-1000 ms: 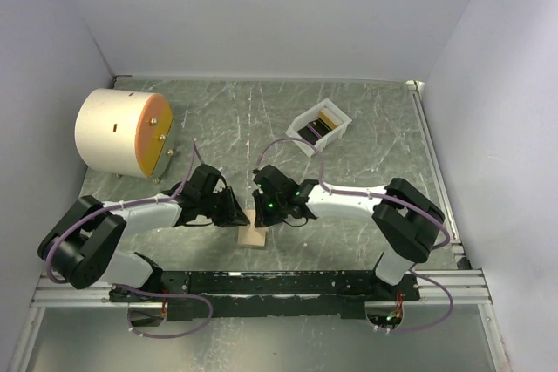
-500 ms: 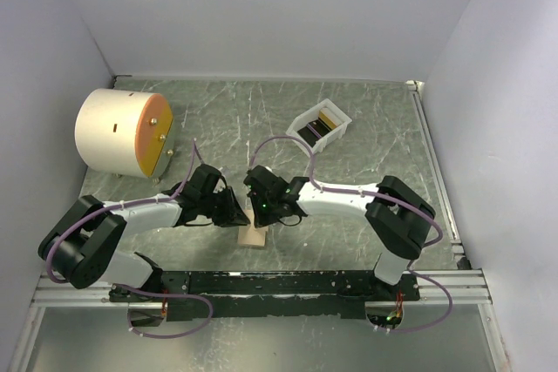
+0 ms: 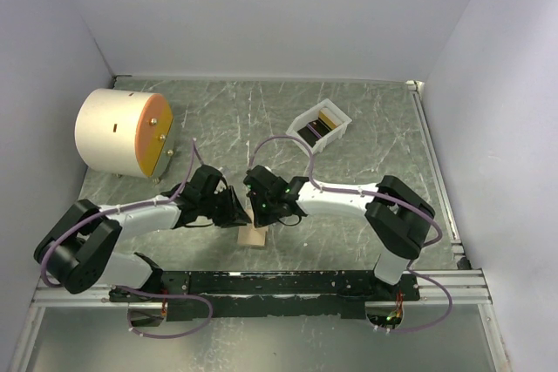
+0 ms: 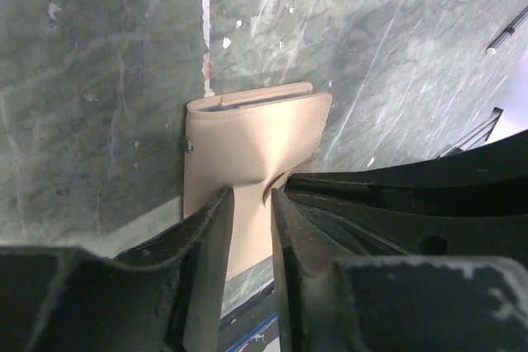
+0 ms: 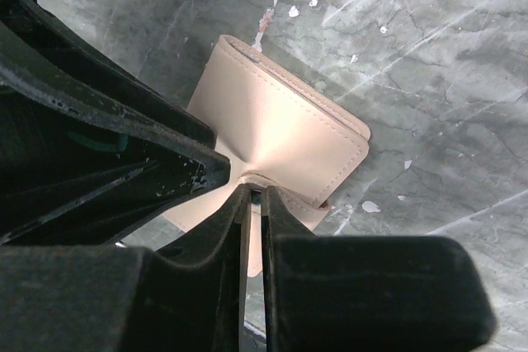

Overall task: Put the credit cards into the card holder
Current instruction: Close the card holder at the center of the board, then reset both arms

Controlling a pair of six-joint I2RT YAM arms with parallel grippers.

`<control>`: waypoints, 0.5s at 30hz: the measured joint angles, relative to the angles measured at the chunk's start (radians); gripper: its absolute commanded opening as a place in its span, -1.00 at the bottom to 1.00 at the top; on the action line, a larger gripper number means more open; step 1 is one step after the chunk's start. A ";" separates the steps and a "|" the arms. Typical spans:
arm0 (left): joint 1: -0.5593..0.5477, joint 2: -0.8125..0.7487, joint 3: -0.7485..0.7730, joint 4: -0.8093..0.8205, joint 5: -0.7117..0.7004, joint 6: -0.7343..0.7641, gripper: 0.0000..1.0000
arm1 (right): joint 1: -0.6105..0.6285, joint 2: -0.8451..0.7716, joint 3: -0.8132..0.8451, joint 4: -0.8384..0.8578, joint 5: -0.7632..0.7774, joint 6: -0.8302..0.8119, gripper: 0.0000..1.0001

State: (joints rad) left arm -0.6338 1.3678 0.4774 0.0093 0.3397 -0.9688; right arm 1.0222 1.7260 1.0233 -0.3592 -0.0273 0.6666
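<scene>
The white card holder (image 3: 340, 121) stands at the back right with a dark credit card (image 3: 307, 132) and a yellow-orange one (image 3: 328, 119) in it. The tan wallet (image 3: 253, 234) lies folded near the front centre, and both grippers meet over it. My right gripper (image 5: 254, 191) is shut on the raised edge of the wallet (image 5: 289, 133); from above it (image 3: 260, 213) sits at the wallet's far end. My left gripper (image 4: 252, 195) stands slightly open, the wallet (image 4: 247, 133) showing in the narrow gap; from above it (image 3: 237, 213) is just left.
A big white cylinder with an orange face (image 3: 122, 132) lies at the back left. Grey walls close the table on three sides. A black rail (image 3: 288, 283) with the arm bases runs along the near edge.
My right gripper has shifted a little to the left over the wallet. The left jaws have widened slightly. The wallet stays where it was.
</scene>
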 measured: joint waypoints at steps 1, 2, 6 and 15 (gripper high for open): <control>-0.004 -0.009 0.000 -0.006 -0.008 0.000 -0.17 | 0.002 -0.005 -0.005 0.007 0.003 0.000 -0.77; -0.006 -0.019 0.001 -0.016 -0.017 0.000 -0.14 | 0.005 -0.010 -0.010 0.013 0.010 0.000 -0.74; -0.010 -0.089 0.027 -0.127 -0.079 0.005 -0.05 | 0.017 -0.034 -0.027 0.029 0.047 -0.004 -0.62; -0.011 -0.324 0.210 -0.361 -0.210 0.045 0.78 | 0.018 -0.266 -0.093 0.097 0.159 -0.017 -0.17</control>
State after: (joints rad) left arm -0.6445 1.0439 0.6876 -0.3515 0.1299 -0.9234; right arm 1.0397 1.4605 0.9298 -0.2623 0.1318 0.6495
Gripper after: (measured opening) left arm 0.743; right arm 0.304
